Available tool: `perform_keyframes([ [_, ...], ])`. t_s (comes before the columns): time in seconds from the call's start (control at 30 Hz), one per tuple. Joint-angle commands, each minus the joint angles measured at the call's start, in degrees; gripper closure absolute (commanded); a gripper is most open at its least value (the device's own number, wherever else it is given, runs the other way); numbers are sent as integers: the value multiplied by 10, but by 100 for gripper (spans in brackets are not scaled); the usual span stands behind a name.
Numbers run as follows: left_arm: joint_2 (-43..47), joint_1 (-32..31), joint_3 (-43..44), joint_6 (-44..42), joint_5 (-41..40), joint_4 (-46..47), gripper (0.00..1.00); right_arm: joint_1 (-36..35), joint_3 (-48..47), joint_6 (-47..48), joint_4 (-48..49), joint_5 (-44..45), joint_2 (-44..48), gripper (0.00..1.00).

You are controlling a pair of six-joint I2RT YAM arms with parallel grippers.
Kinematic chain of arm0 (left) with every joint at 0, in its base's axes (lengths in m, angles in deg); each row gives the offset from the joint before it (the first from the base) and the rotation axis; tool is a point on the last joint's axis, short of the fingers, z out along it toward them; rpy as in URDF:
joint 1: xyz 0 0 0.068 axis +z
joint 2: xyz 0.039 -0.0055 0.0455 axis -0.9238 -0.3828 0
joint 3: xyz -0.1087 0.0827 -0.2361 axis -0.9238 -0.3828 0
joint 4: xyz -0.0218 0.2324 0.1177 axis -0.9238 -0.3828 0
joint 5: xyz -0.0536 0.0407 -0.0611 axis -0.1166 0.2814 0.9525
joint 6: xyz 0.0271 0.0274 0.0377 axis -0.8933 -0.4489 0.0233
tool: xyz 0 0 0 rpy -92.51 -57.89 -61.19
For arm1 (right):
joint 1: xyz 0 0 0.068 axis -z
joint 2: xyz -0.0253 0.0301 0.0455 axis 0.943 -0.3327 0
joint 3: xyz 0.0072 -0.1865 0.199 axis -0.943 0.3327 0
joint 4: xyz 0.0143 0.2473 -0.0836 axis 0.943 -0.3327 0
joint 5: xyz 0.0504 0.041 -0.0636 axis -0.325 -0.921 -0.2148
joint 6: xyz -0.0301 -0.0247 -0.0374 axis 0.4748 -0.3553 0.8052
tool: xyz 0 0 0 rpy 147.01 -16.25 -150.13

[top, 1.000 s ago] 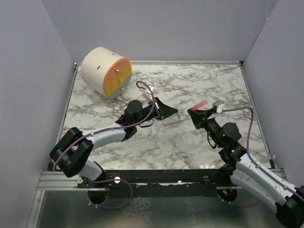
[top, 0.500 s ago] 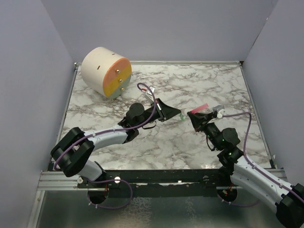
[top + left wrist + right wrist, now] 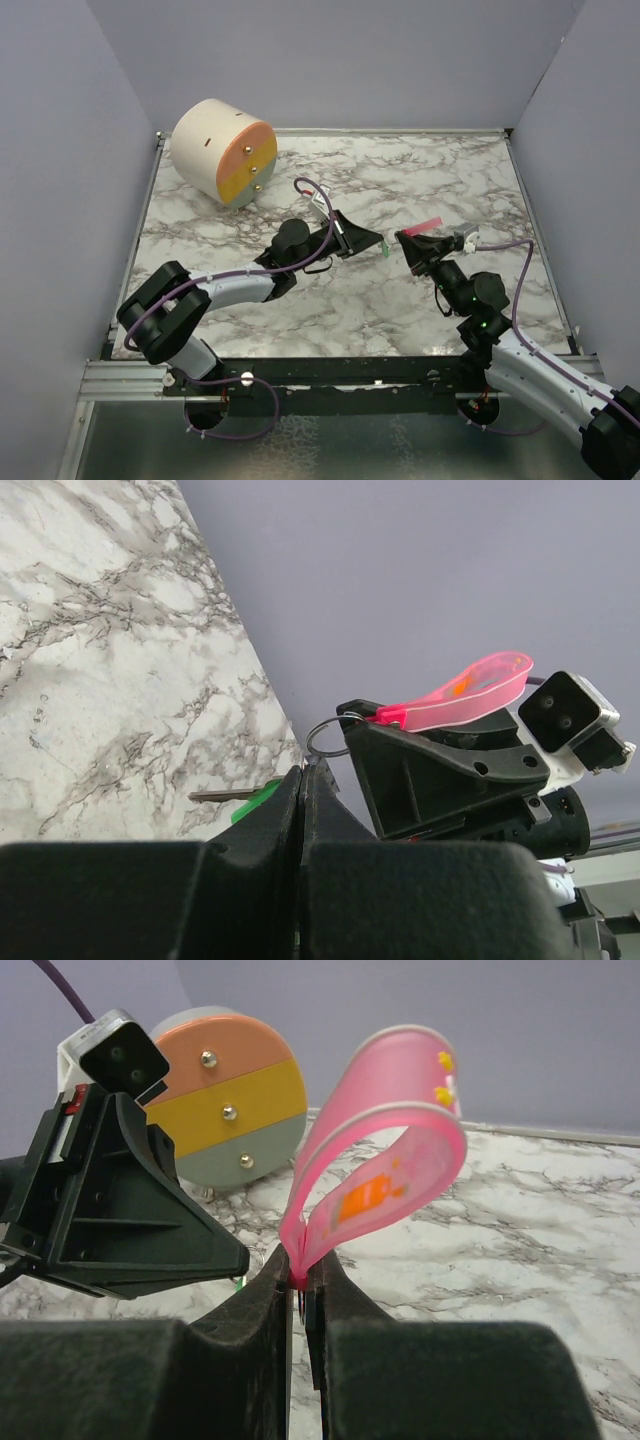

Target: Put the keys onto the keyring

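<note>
Near the middle of the marble table (image 3: 250, 205), the left gripper (image 3: 377, 240) pinches the green key (image 3: 258, 798) between pressed-together fingers. Facing it, the right gripper (image 3: 405, 241) clamps the keyring (image 3: 423, 222) at the base of its pink loop tag. The silvery ring sits just beside the left fingertips. A cylinder block (image 3: 223, 150) lies at the far left corner.

Lab enclosure, grey walls (image 3: 330, 60), marble-print tabletop (image 3: 380, 300)

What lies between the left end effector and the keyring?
Nothing. In the left wrist view the left end effector, gripping the green key, has its tip right beside the keyring, held by the right end effector.
</note>
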Motion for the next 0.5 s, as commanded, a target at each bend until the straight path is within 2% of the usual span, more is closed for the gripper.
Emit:
perform_keyframes([
  [0.0,-9,-4,9,5,3,36,100,-1,6,5,25,-21,1,99],
  [0.47,-15,-7,17,6,9,40,100,-1,4,6,26,-34,-7,99],
])
